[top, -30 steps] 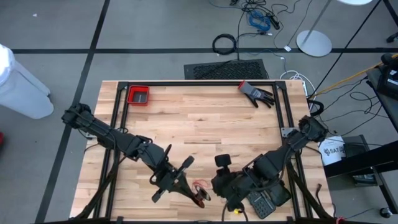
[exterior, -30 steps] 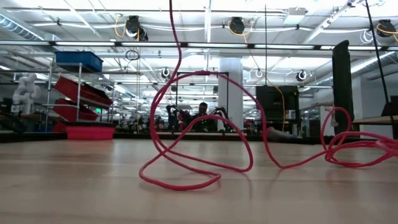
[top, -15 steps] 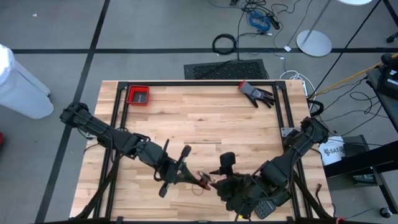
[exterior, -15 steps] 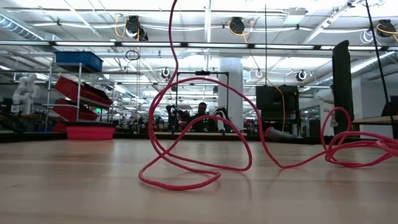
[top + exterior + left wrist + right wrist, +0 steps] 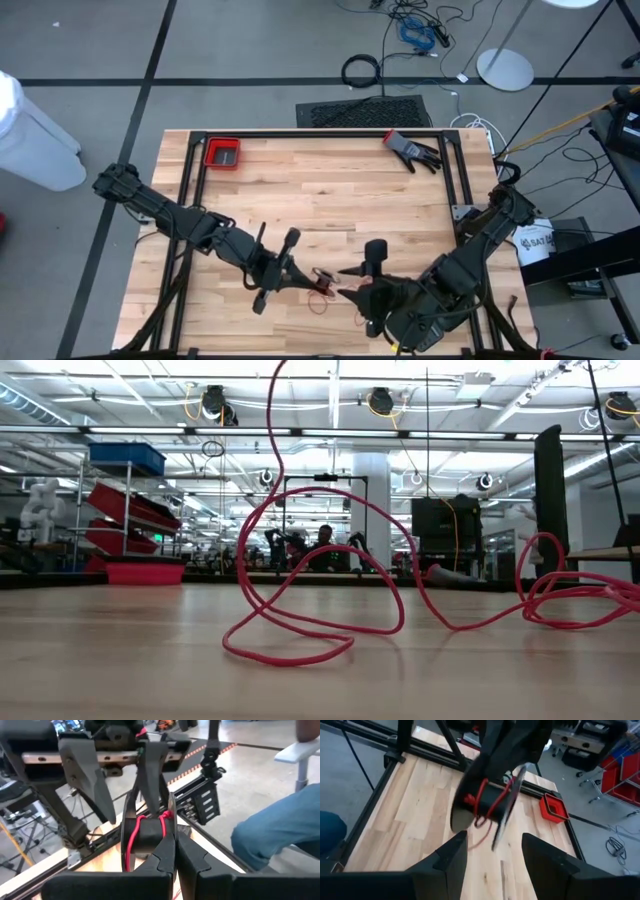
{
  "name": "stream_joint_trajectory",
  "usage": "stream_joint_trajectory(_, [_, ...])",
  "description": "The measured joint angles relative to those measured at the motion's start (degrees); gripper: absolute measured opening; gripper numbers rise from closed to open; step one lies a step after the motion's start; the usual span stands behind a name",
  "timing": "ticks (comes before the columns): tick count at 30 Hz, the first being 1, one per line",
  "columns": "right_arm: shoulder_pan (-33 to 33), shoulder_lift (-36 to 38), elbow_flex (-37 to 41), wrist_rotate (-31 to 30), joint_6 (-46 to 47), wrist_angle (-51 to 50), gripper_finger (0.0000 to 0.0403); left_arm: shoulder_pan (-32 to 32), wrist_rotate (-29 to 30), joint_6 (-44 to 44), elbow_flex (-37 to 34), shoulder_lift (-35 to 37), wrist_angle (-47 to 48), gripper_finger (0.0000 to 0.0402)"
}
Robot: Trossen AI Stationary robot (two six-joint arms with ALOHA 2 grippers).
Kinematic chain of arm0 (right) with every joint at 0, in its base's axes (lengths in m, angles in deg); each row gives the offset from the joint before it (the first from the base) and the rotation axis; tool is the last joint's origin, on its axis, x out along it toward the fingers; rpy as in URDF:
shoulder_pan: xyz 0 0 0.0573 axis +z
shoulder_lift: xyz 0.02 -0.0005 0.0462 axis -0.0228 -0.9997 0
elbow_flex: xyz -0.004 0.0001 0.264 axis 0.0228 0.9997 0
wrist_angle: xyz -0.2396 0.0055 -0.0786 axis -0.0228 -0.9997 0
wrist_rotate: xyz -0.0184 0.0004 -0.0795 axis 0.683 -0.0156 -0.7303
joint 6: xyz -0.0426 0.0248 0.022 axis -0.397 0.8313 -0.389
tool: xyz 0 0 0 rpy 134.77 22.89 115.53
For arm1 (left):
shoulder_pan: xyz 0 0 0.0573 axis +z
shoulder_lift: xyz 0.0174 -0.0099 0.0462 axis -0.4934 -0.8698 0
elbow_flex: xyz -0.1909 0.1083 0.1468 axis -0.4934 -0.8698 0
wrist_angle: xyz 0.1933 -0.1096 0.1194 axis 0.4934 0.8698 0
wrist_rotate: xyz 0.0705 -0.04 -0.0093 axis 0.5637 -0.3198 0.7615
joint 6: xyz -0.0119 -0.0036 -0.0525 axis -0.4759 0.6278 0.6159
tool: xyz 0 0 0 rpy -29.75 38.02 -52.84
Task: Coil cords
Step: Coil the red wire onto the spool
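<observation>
Red cord wound partly on a black spool, held up between the two arms near the table's front edge.

Loose loops of the cord lie on the wooden table in the low view, and one strand climbs out of sight overhead. The left gripper has its jaws pressed together on the spool, whose turns of red show just past the fingertips. The right gripper faces it from close by with jaws partly open, the spool hanging in front of the gap; I cannot tell whether either finger touches it. From above, both arms meet low and central, near the front edge. Behind them the boards lie open as far as a small red tray and a dark glove along the far edge.
</observation>
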Motion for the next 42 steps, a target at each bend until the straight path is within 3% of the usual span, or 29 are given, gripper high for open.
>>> stream_joint_trajectory(10, [-0.1,0.0,0.0,-0.1,-3.7,3.5,0.0149,0.0,0.2,0.0,0.0,0.0,0.0,0.0008])
stream_joint_trajectory(24, [-1.0,0.0,0.0,-1.2,-5.7,4.3,0.0008,0.0,1.0,1.3,0.0,-0.1,-1.3,0.0008])
stream_joint_trajectory(33, [-1.0,0.0,0.0,-4.6,-4.9,3.0,0.0002,0.0,3.6,3.8,0.0,-0.1,-1.8,0.0013])
stream_joint_trajectory(42, [-0.9,-0.1,0.0,-4.9,-4.9,2.1,0.0,-1.9,9.2,4.4,0.0,-0.1,-3.1,0.009])
